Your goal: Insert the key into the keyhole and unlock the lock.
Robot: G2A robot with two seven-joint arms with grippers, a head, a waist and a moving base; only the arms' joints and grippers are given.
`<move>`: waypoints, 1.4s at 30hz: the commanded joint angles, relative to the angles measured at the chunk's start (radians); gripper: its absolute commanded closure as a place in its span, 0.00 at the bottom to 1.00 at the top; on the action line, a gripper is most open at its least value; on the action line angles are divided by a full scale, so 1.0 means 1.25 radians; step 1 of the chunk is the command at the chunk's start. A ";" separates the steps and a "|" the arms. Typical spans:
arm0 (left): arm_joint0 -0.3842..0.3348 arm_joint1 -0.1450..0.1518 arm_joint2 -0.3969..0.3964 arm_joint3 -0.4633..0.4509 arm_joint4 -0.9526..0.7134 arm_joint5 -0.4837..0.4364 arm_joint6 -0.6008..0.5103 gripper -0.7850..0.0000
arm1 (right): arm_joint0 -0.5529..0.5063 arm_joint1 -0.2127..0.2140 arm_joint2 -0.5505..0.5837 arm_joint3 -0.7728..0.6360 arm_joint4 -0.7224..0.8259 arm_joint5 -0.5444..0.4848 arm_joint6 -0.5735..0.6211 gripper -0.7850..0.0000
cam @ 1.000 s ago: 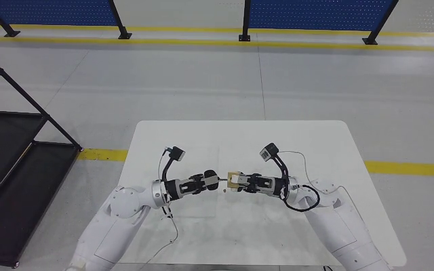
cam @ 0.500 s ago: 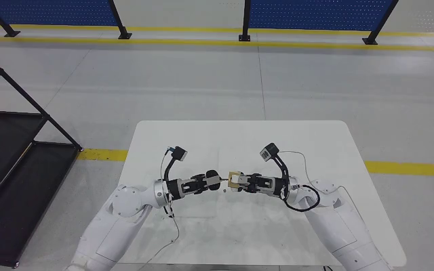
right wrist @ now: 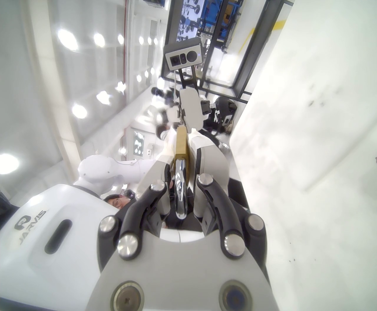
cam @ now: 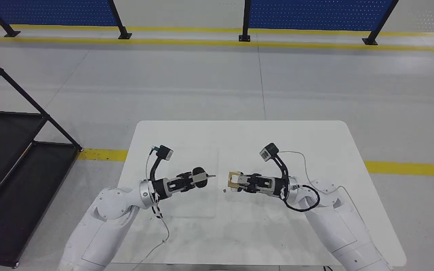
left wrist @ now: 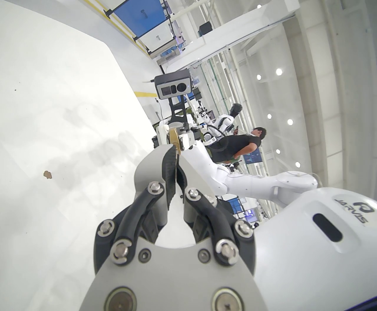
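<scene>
Your left pincer (left wrist: 175,165) pinches the key (cam: 211,177); your right pincer (right wrist: 183,165) clamps the lock (right wrist: 180,147).
The lock is brass with a chrome shackle (right wrist: 180,191); the key tip is near it, not touching.

I can read nothing on the brass padlock (cam: 234,180) or on the white counter (cam: 305,142). The one clear piece of lettering I get is a maker's mark (left wrist: 353,209) with a round logo, printed dark on the white arm shell (left wrist: 309,253) in both wrist views. Print on the far blue board (left wrist: 138,14) is too small for me.
</scene>
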 commanded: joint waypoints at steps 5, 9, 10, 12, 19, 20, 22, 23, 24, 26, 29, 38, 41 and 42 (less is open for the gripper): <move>0.000 0.000 0.000 0.000 0.002 -0.001 0.001 1.00 | 0.000 0.000 0.000 0.000 0.000 0.000 0.000 1.00; -0.016 -0.001 -0.011 0.009 0.155 -0.085 0.095 1.00 | 0.000 0.000 0.000 0.000 0.000 0.000 0.000 1.00; -0.022 -0.001 -0.017 0.014 0.248 -0.115 0.139 1.00 | 0.000 0.000 0.000 0.000 0.000 0.000 0.000 1.00; -0.025 -0.005 -0.013 0.021 0.410 -0.150 0.234 1.00 | 0.000 0.000 0.000 0.000 0.000 0.000 0.000 1.00; -0.043 -0.011 -0.005 0.029 0.828 -0.258 0.477 1.00 | 0.000 0.000 0.000 0.000 0.000 0.000 0.000 1.00; -0.048 -0.010 -0.010 0.022 0.904 -0.272 0.521 1.00 | 0.000 0.000 0.000 0.000 0.000 0.000 0.000 1.00; -0.049 -0.010 -0.012 0.016 1.052 -0.286 0.609 1.00 | 0.000 0.000 0.000 0.000 0.000 0.000 0.000 1.00; -0.048 -0.010 -0.011 0.017 1.118 -0.287 0.656 1.00 | 0.000 0.000 0.000 0.000 0.000 0.000 0.000 1.00; -0.046 -0.010 -0.011 0.020 1.178 -0.270 0.700 1.00 | 0.000 0.000 0.000 0.000 0.000 0.000 0.000 1.00; -0.051 -0.009 -0.001 0.018 1.316 -0.239 0.788 1.00 | 0.000 0.000 0.000 0.000 0.000 0.000 0.000 1.00; -0.070 -0.005 0.023 0.037 1.470 -0.236 0.922 1.00 | 0.000 0.000 0.000 0.000 0.000 0.000 0.000 1.00; -0.077 -0.005 0.028 0.042 1.493 -0.237 0.955 1.00 | 0.000 0.000 0.000 0.000 0.000 0.000 0.000 1.00; -0.075 -0.005 0.030 0.044 1.485 -0.237 0.957 1.00 | 0.000 0.000 0.000 0.000 0.000 0.000 0.000 1.00; -0.066 -0.008 0.040 0.056 1.422 -0.259 0.984 1.00 | 0.000 0.000 0.000 0.000 0.000 0.000 0.000 1.00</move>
